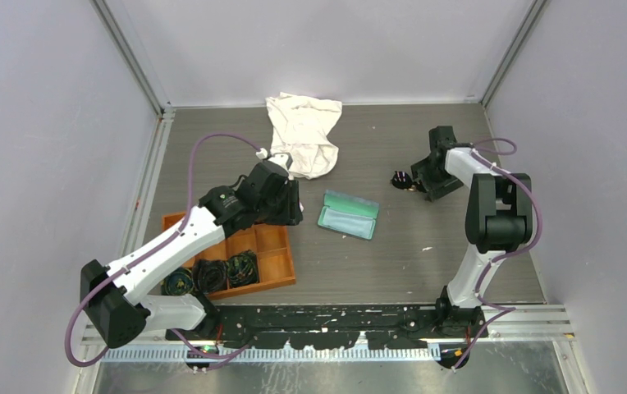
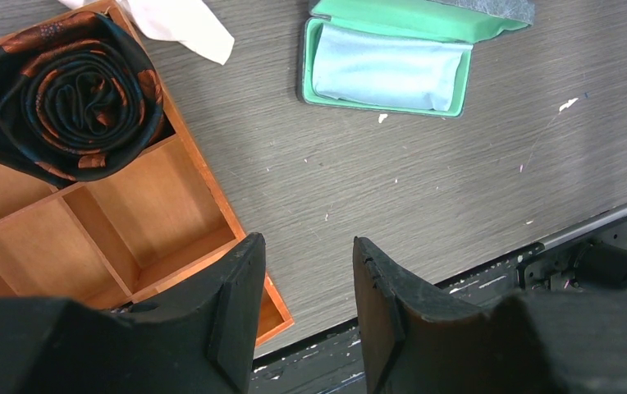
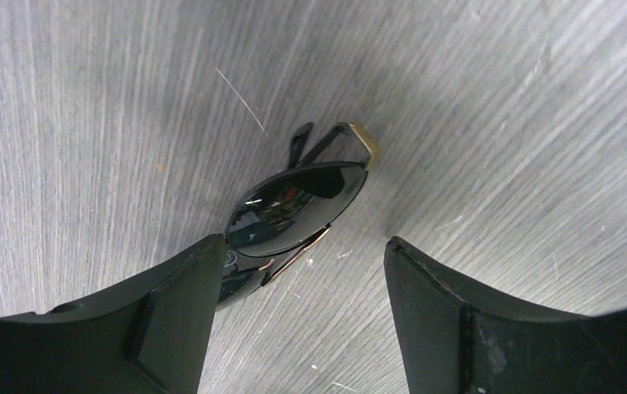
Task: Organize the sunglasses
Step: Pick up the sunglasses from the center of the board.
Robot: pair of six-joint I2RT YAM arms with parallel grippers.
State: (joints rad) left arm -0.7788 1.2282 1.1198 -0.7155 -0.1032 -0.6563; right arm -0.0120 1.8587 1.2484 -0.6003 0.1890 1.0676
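Small black-framed sunglasses with dark oval lenses (image 3: 294, 209) lie on the grey wood-grain desk (image 1: 425, 246), toward its right edge. They are well apart from the open grey-blue glasses case with mint-green lining (image 1: 348, 214) at mid-desk.

Right hand (image 3: 302, 246): wide, straddling them, one finger just beside a lens, nothing gripped.

Left hand (image 2: 306, 246): part-open, empty, over the orange wooden tray (image 2: 162, 213) corner.

Judgement: early. Pickup, casing and closing all remain.
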